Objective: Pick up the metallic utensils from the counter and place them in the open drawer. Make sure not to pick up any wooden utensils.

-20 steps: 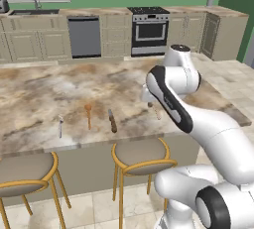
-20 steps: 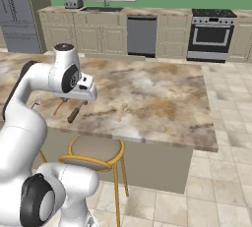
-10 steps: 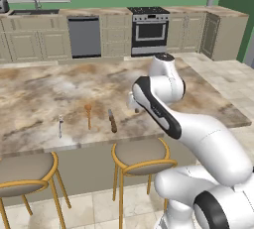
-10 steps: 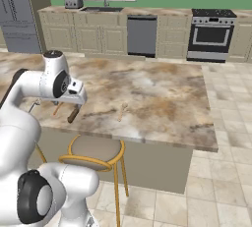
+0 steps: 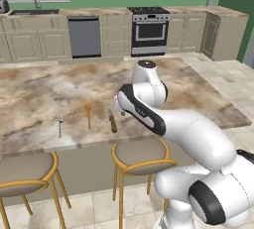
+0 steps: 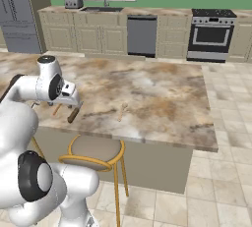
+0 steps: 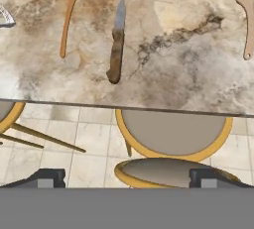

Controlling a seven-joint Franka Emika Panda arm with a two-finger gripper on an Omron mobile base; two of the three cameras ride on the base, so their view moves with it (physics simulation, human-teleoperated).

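On the marbled counter (image 5: 44, 89), near its front edge, lies a knife (image 5: 112, 120) (image 7: 117, 49) (image 6: 74, 115) with a grey blade and a dark brown handle. Left of it rests an orange-brown wooden spoon (image 5: 88, 115) (image 7: 69, 15). Further left is a thin silvery utensil (image 5: 59, 124), cut off at the left edge in the hand view (image 7: 4, 17). My gripper (image 5: 120, 106) (image 6: 75, 102) (image 7: 128, 177) hovers high over the knife area, open, with nothing between its fingertips (image 7: 47, 177). The open drawer is out of view.
A pale wooden spoon (image 7: 245, 20) (image 6: 121, 110) lies on the counter to the right of the knife. Round stools with yellow frames (image 5: 141, 153) (image 5: 25, 171) (image 6: 96, 150) stand under the counter's front edge. Cabinets, a dishwasher and a stove line the far wall.
The arm has swung left and lower over the counter, bringing the hand from the middle of the island to high over the knife area. The jaws have stayed wide apart.
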